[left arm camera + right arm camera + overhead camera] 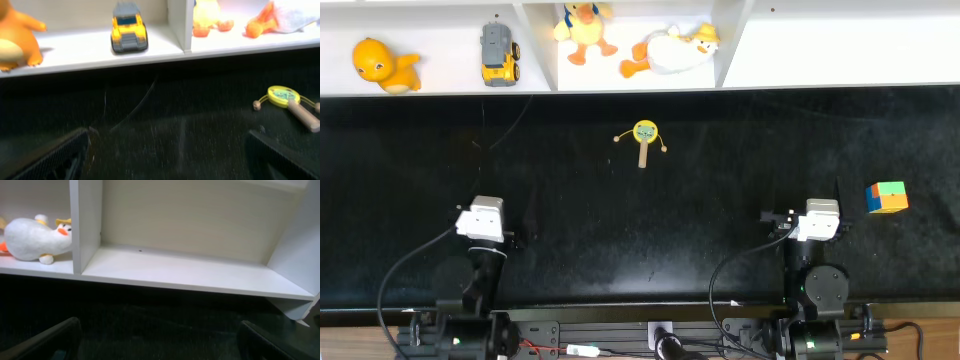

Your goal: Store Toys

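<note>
Left end effector (170, 150), then rattle (284, 96), toy truck (129, 27), perhaps plush duck (210, 17)

**Colours of the shelf, worktop, toys and hands.**
White shelf (840, 50); black, faintly speckled worktop (740, 170). Toy figure (385, 65): orange with a cream belly. Truck (500, 55): yellow with a grey roof and bumper. Plush duck (585, 28): yellow with orange feet. Second plush duck (665, 52): white, with orange beak and feet and a yellow hat. Rattle drum (645, 135): yellow rim, green face, tan handle and beads. Cube (886, 197): chequered in orange, green, blue and yellow squares. Left hand (167, 150) and right hand (157, 337): black fingers (55, 157).
</note>
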Robot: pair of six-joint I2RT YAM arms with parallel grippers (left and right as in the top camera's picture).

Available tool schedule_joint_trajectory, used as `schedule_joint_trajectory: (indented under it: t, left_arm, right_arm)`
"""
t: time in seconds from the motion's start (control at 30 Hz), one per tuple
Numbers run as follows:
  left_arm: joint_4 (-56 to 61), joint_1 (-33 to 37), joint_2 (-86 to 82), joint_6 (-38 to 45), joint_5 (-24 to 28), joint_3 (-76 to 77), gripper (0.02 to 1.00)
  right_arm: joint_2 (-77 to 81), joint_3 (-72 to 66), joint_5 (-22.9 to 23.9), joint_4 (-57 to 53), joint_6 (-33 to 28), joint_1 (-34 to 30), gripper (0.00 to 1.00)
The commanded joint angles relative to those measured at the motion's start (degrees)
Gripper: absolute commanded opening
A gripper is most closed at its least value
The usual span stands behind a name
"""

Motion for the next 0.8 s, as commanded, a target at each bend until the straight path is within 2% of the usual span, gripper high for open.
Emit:
schedule_joint_trajectory:
  t: [0.03,0.27,0.43,0.53,0.8]
  left_arm:
    - [-2.7,-1.1,-7.7,3.3,-2.4,-0.1,0.996]
    - [-2.6,-1.7,-7.7,2.9,-2.2,-0.1,0.998]
    - [-2.3,-5.7,-7.7,3.0,-2.2,-0.2,0.998]
    - [-3.1,-6.4,-7.7,3.1,-6.4,-0.2,0.998]
    - [-3.1,-6.3,-7.7,3.1,-6.5,-0.1,0.998]
  right_arm:
    - [-0.4,-0.8,0.5,0.3,0.0,-0.1,0.996]
    - [-0.4,-0.8,0.4,0.3,0.0,-0.1,0.993]
    - [-0.4,-0.8,0.4,0.3,0.0,-0.1,0.996]
    - [-0.4,-0.8,0.4,0.3,0.0,-0.1,0.996]
    - [-0.4,-0.8,0.4,0.3,0.0,-0.1,0.993]
